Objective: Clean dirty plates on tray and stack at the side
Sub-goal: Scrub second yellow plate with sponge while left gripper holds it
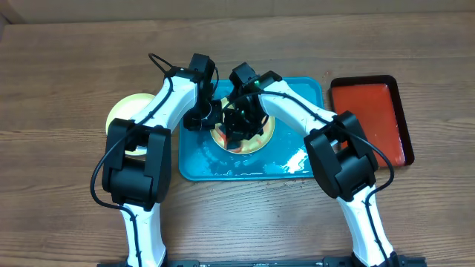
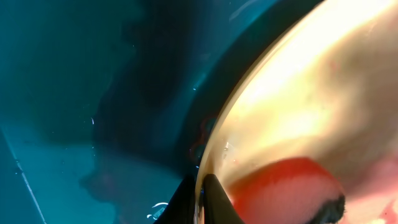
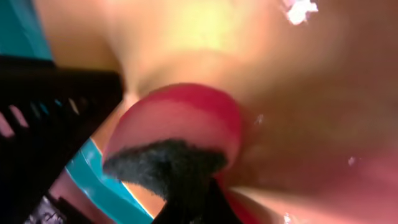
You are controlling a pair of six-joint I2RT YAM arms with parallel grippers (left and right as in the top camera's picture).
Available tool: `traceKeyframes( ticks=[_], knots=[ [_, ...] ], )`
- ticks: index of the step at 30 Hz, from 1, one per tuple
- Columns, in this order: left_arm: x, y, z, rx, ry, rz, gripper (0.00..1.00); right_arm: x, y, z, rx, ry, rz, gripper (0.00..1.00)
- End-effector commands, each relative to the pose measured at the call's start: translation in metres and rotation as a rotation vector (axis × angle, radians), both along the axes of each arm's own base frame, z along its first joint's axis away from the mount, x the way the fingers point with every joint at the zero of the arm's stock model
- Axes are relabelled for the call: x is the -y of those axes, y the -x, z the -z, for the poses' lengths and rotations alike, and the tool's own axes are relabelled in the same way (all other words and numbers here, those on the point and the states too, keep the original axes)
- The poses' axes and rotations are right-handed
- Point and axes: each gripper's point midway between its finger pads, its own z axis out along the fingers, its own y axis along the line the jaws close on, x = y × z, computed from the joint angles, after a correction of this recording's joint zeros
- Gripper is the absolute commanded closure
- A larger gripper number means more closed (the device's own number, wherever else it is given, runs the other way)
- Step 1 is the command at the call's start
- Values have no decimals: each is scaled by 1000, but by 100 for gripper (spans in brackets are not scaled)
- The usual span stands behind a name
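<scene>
Wood table (image 1: 74,74) filled the overhead view. Tray (image 1: 215,165) sat mid-table, floor wet w/ glare. Plate (image 1: 266,135) lay in tray, mostly hidden from above by both wrists; only its edge showed. L gripper (image 2: 202,199) was pinched on plate's rim, seen v. close & blurred. R gripper (image 1: 241,130) was clamped on a red sponge (image 3: 180,130) w/ dark scrub face, over plate; contact unclear in the blur, fingers cut off by frame. 2nd plate (image 1: 126,111) sat on table left of tray, partly under L arm. Red tray (image 1: 371,115) lay just beside tray, right.
</scene>
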Motion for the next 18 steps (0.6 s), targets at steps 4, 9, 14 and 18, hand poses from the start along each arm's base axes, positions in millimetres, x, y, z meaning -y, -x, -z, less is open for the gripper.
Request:
traceKeyframes(
  ticks=[4, 9, 14, 18],
  knots=[
    [5, 13, 14, -42, -9, 21, 96, 86, -10, 38, -36, 339, 58, 96],
    [5, 13, 14, -41, -9, 21, 96, 143, -38, 24, 59, 574, 89, 96],
    [6, 12, 14, -39, -8, 21, 96, 159, -63, 16, 170, 660, 104, 96],
    [6, 12, 14, -39, -8, 21, 96, 130, -78, 23, 227, 530, 97, 96]
  ],
)
